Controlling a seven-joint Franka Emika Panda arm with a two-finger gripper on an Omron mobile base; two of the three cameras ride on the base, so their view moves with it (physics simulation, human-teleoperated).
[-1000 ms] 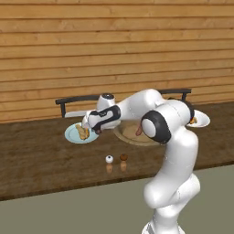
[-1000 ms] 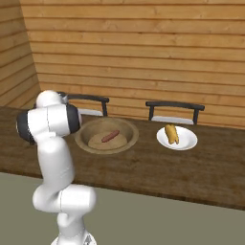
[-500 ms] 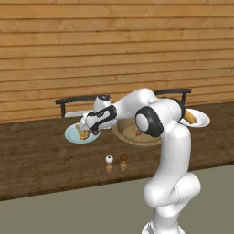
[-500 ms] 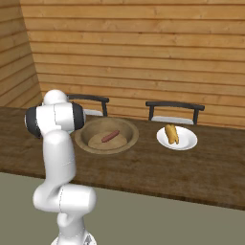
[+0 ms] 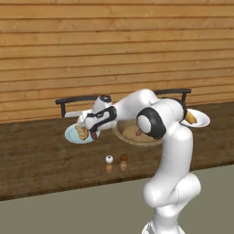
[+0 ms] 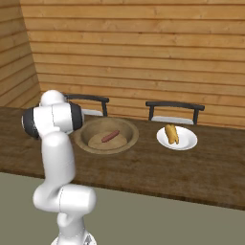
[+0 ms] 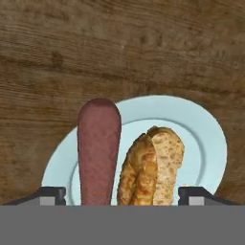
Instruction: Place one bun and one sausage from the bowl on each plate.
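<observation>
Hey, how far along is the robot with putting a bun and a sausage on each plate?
The white plate on the right holds a bun; no sausage lies with it. Over the pale blue plate, which holds a golden bun, the open gripper has just let go of a reddish-brown sausage. It is no longer held. One sausage remains in the tan wooden bowl.

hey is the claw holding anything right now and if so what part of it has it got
Nothing: in the hand view the sausage runs up from between the claw tips over the pale blue plate, beside the bun. The claw tips stand wide apart, holding no part of it.
</observation>
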